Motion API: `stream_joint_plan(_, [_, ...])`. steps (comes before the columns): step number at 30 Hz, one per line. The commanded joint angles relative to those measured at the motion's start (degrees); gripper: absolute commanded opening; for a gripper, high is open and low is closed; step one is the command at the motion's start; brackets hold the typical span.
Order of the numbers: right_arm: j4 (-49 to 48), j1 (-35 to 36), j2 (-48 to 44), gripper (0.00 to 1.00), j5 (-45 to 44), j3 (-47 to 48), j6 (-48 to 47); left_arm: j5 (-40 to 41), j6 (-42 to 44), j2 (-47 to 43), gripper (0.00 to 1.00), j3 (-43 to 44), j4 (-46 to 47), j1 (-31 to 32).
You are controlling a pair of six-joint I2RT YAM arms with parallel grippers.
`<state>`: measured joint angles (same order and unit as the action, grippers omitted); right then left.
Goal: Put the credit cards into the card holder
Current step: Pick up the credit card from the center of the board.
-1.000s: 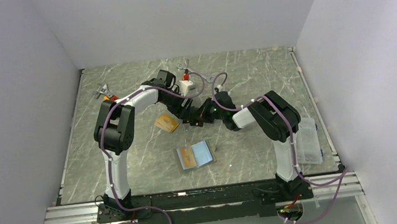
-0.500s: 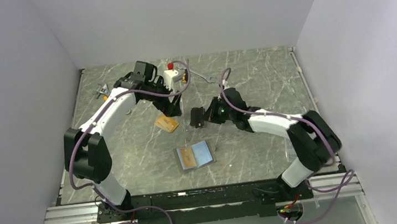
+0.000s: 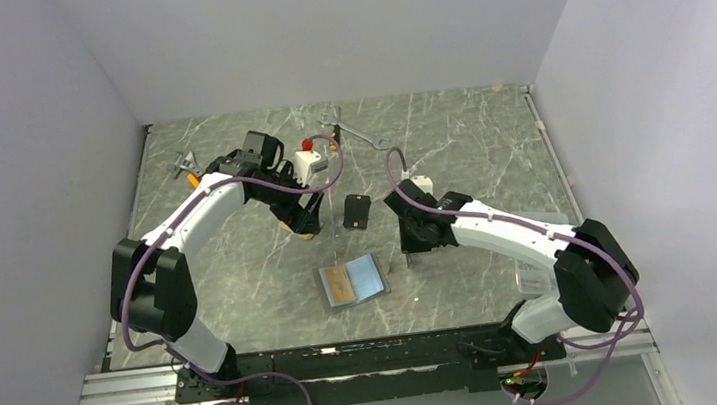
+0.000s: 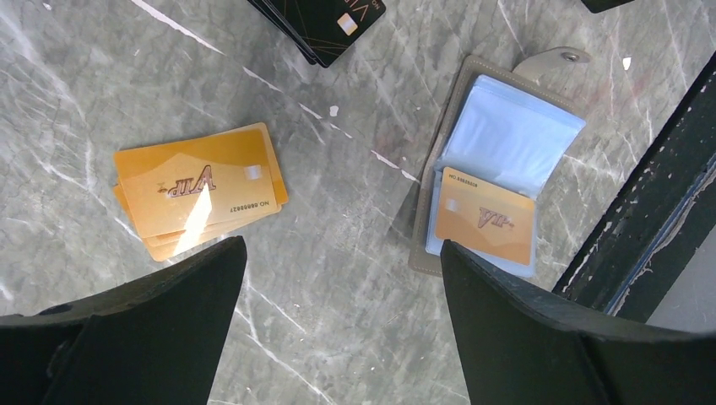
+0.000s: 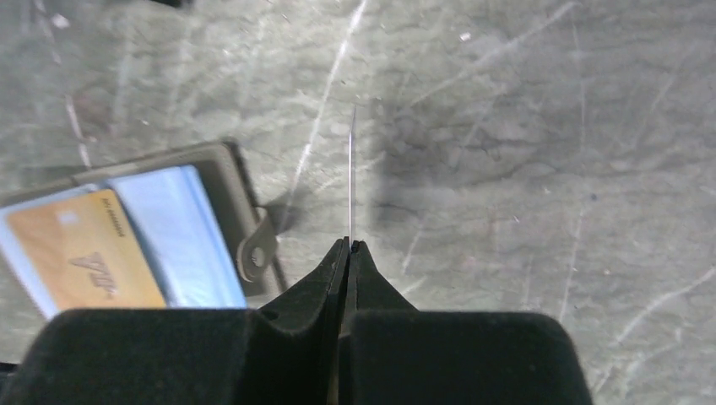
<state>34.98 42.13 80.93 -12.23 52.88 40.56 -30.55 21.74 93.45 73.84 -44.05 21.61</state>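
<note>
Got left pincer [image 4: 338, 253] gaping wide over the orange cards [image 4: 198, 190] stacked on the counter [image 4: 355, 228], right pincer [image 5: 348, 245] pinching one edge-on card [image 5: 351, 169] beside the open card holder [image 5: 215, 181]. Probably light, stiff, slick; better to nip a long edge.

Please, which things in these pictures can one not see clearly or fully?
Right wrist view: the card in the right gripper shows only its edge; its face and colour are hidden.
Left wrist view: the black cards are cut off by the top edge.
Top view: the left gripper covers part of the orange cards.
</note>
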Motion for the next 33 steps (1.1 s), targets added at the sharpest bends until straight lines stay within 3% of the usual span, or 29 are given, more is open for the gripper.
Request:
stream_joint_plan(1, [5.15, 1.15, 0.63, 0.0, -5.51, 0.38, 0.37, -0.74, 0.94, -3.52, 0.92, -0.66, 1.18, 0.1])
stream_joint_plan(13, [2.46, 2.26, 5.27, 0.0, -4.28, -0.27, -0.24, -0.29, 1.03, -3.5, 0.91, -0.9, 1.83, 0.09])
stream_joint_plan(15, [2.44, 2.26, 5.61, 0.08, -3.99, -0.49, -0.07, -0.26, 1.03, -3.38, 0.91, -0.85, 1.92, 0.02])
stream_joint_plan(23, [3.33, 2.12, 6.64, 0.18, -4.55, 0.49, -0.06, -0.46, 0.94, -3.49, 0.9, -0.98, 2.03, 0.06])
stream_joint_plan(30, [3.77, 2.02, 7.15, 0.2, -5.5, 2.31, -0.74, -0.47, 1.15, -3.88, 0.9, -1.57, 2.22, 0.04])
stream_joint_plan(33, [3.35, 2.08, 7.35, 0.16, -5.92, 2.95, -0.87, -0.41, 1.06, -4.08, 0.9, -1.83, 2.27, 0.08])
